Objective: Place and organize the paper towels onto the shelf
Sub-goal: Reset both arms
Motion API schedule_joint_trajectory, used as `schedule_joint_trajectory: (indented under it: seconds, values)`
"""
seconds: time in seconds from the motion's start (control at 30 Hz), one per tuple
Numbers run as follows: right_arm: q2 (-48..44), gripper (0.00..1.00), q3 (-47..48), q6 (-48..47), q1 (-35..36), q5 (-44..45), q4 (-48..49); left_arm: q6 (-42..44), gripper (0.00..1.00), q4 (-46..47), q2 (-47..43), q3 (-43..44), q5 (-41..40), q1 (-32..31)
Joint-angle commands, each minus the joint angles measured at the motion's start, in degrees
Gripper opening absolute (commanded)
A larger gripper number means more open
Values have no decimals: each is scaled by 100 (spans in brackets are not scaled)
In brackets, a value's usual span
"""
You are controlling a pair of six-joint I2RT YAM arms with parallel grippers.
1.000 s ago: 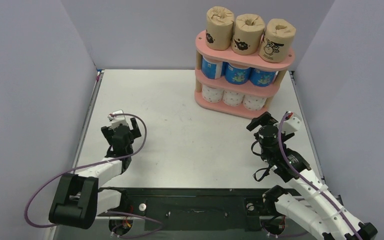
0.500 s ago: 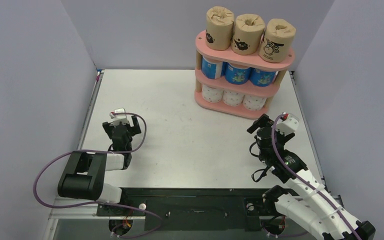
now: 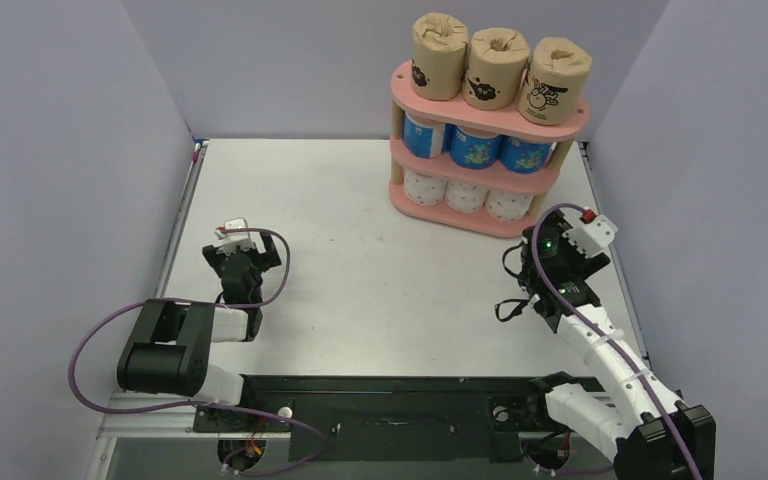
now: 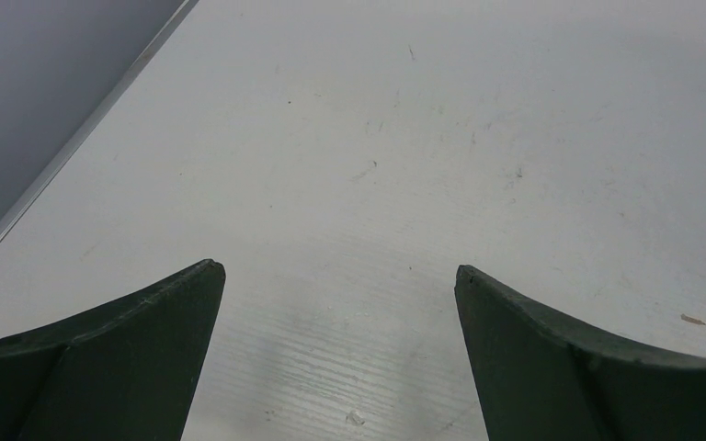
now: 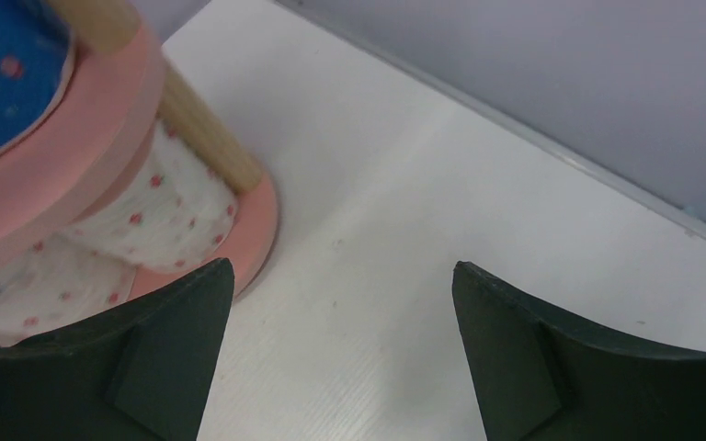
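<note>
The pink three-tier shelf [image 3: 560,123] stands at the far right of the table. Three brown rolls [image 3: 494,68] stand on its top board, three blue rolls [image 3: 474,147] on the middle board, three white pink-dotted rolls [image 3: 465,194] on the bottom board. In the right wrist view the shelf's right end [image 5: 259,220], a wooden post [image 5: 210,136] and a white dotted roll [image 5: 161,211] show at left. My right gripper [image 3: 543,243] is open and empty just in front of the shelf's right end. My left gripper [image 3: 244,262] is open and empty over bare table at the left.
Grey walls close in the table on three sides. The table's left metal edge [image 4: 83,138] runs beside the left gripper. The right wall's foot [image 5: 552,147] lies close to the right of the right gripper. A black base rail [image 3: 380,405] spans the near edge.
My right arm has shifted and its gripper has turned toward the shelf's right end. My left arm has folded in toward its base; its gripper has barely shifted.
</note>
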Motion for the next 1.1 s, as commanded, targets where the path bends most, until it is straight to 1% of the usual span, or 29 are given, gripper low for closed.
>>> schedule_joint_trajectory:
  seconds: [0.0, 0.03, 0.13, 0.17, 0.2, 0.27, 0.33, 0.4, 0.47, 0.57, 0.67, 0.7, 0.77, 0.83, 0.93, 1.07]
  values:
    - [-92, 84, -370, -990, -594, 388, 1630, -7, 96, 489, 41, -29, 96, 31]
    - [-102, 84, -586, -1201, -881, 247, 2089, -7, 96, 492, 47, -29, 95, 26]
    - [19, 84, -944, -1399, -1381, -223, 2521, -7, 96, 494, 50, -24, 95, 25]
    - [77, 84, -1020, -1628, -1500, -265, 2743, -7, 96, 495, 45, -31, 95, 29]
    - [171, 84, -1197, -1803, -1526, -330, 2891, -7, 96, 491, 47, -29, 97, 27]
    - [246, 84, -1588, -2284, -1553, -590, 3557, -7, 96, 492, 45, -29, 91, 25]
    - [297, 84, -1990, -2721, -1548, -967, 4616, -7, 96, 495, 49, -29, 96, 30]
    - [420, 85, -2251, -2950, -1551, -1074, 5130, -7, 96, 492, 47, -31, 95, 25]
    - [549, 85, -2387, -2649, -1548, -783, 5355, -7, 96, 492, 49, -31, 93, 29]
    - [776, 85, -2535, -2583, -1543, -633, 5797, -9, 96, 496, 43, -32, 95, 33]
    - [1031, 85, -2458, -2721, -1543, -966, 6036, -7, 96, 494, 45, -34, 100, 29]
    - [1168, 85, -2345, -2775, -1543, -1212, 6032, -7, 96, 491, 43, -31, 98, 27]
    - [1299, 85, -2237, -2889, -1536, -1435, 6003, -7, 96, 494, 46, -29, 97, 31]
    - [1343, 85, -2304, -2955, -1534, -1487, 6179, -7, 96, 494, 44, -29, 95, 28]
    - [1353, 85, -2500, -3136, -1539, -1534, 6785, -7, 96, 493, 44, -29, 95, 25]
    - [1531, 85, -2830, -3516, -1527, -2191, 7621, -7, 96, 485, 40, -29, 102, 25]
